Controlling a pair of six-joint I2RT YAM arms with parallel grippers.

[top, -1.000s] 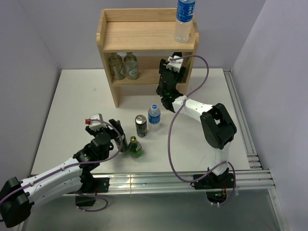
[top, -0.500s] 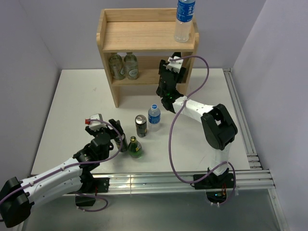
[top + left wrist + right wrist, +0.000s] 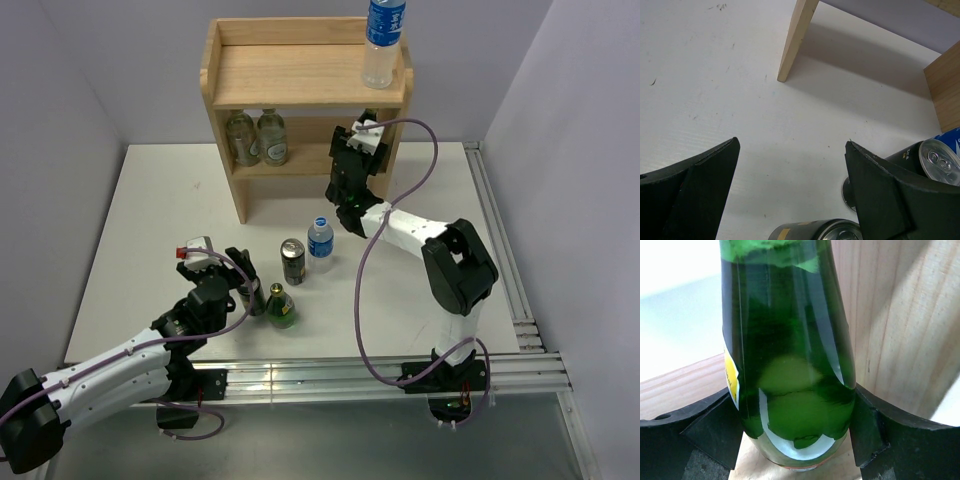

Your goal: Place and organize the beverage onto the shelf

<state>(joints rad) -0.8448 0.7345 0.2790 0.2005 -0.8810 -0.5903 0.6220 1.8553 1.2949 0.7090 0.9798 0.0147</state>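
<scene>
The shelf point(image 3: 300, 75) stands at the table's point(image 3: 150, 220) far side. At the right end of its lower tier, the right gripper point(image 3: 795, 427) is open around a green glass bottle point(image 3: 790, 340). Well in front of the shelf, the left gripper point(image 3: 791, 147) hangs with fingers apart by a dark can point(image 3: 815, 231). One water bottle point(image 3: 383, 40) stands on the shelf's top right corner, another point(image 3: 320, 244) just before the shelf

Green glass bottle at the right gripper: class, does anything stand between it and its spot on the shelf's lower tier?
Nothing visible does. The right gripper is open around the green glass bottle on the lower tier, beside the right side panel. The two other bottles on that tier stand at its far left end.
</scene>
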